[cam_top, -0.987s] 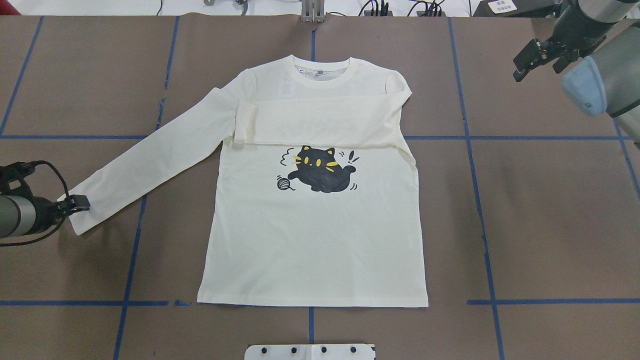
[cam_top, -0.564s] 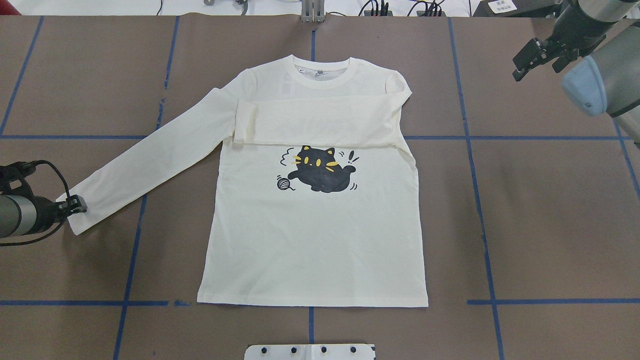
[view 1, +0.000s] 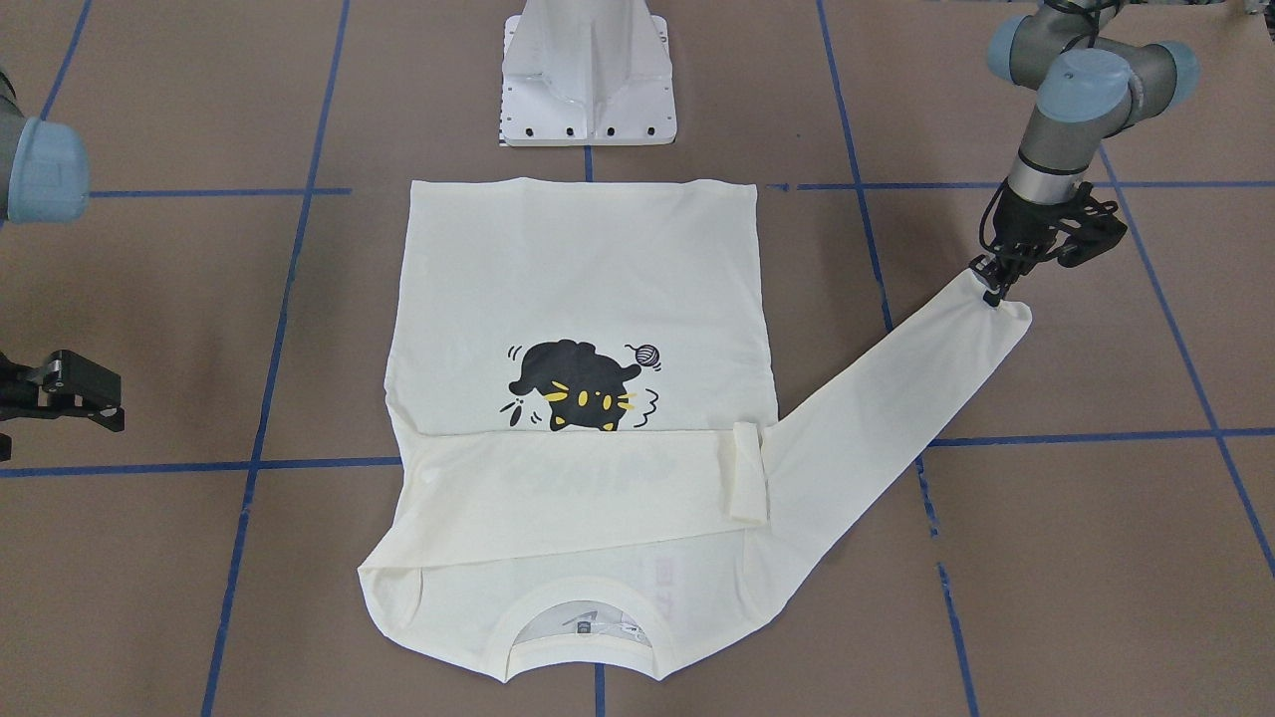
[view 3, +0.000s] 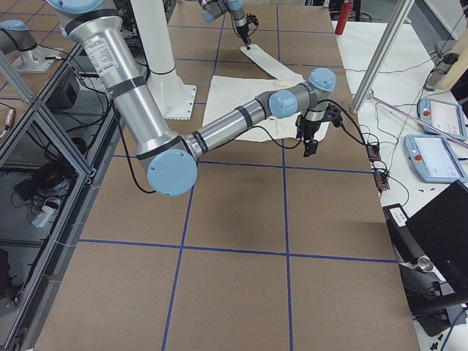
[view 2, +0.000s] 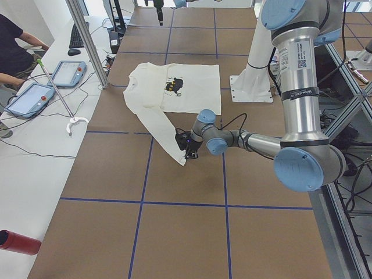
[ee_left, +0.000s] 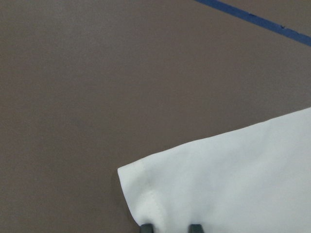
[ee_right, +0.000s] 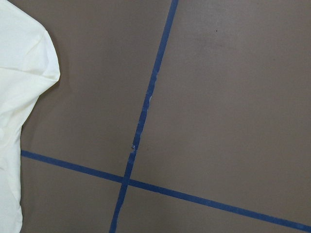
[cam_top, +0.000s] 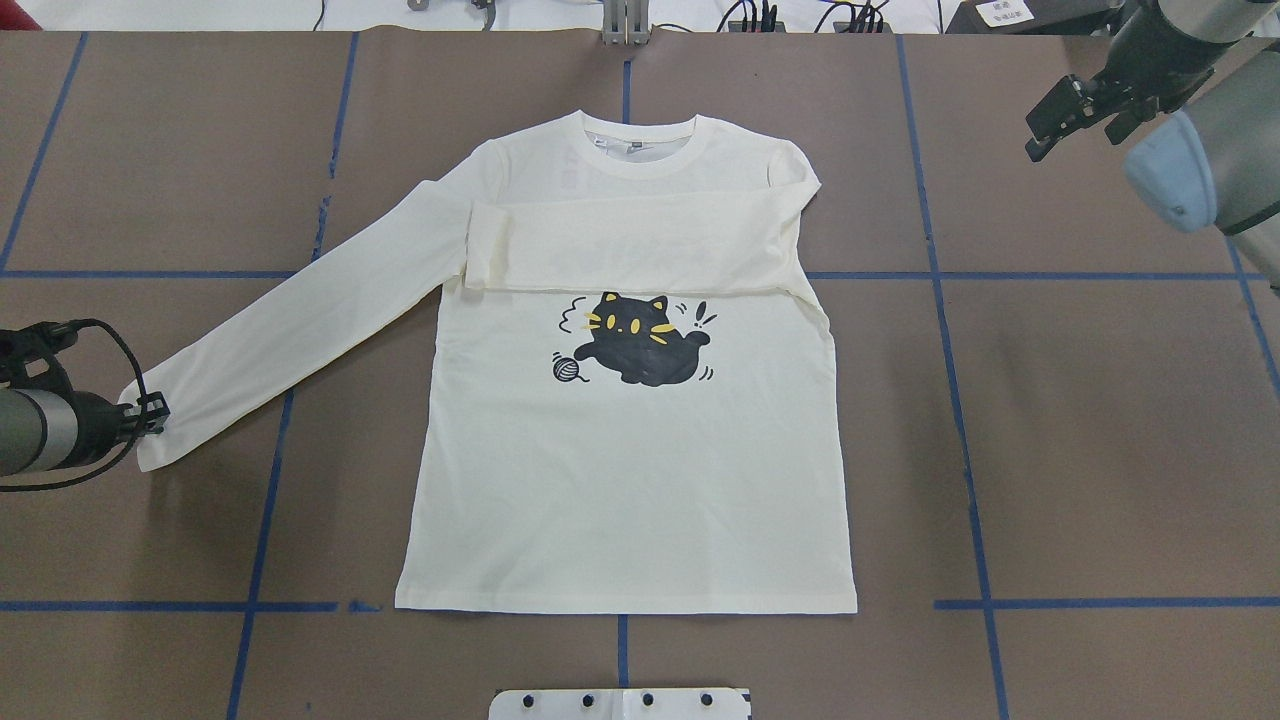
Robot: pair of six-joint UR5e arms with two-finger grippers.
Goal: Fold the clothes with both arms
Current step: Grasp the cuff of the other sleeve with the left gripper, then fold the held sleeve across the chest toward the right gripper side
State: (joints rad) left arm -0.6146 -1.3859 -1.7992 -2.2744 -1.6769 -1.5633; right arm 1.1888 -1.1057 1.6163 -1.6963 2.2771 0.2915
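The cream-white T-shirt [cam_top: 630, 480] lies flat, print side up, with the black cat [cam_top: 640, 345] showing. One sleeve [cam_top: 640, 240] is folded across the chest. The other sleeve [cam_top: 300, 330] stretches out towards my left arm. My left gripper [cam_top: 150, 415] is shut on the cuff's edge, low over the table. It also shows in the front view [view 1: 991, 289] and in the left wrist view [ee_left: 170, 227], where the cuff [ee_left: 146, 194] lies at the fingertips. My right gripper [cam_top: 1040, 135] is open and empty, above the table, well clear of the shirt. It also shows in the front view [view 1: 105, 398].
The white pedestal base [view 1: 588, 90] stands at the robot's edge, just behind the shirt's hem. Blue tape lines [cam_top: 960, 400] mark the brown table. Beyond the far edge, a side table with tablets [view 2: 32, 96] and a seated person [view 2: 11, 40] are there.
My left gripper has closed on the cuff. The right arm has barely moved.
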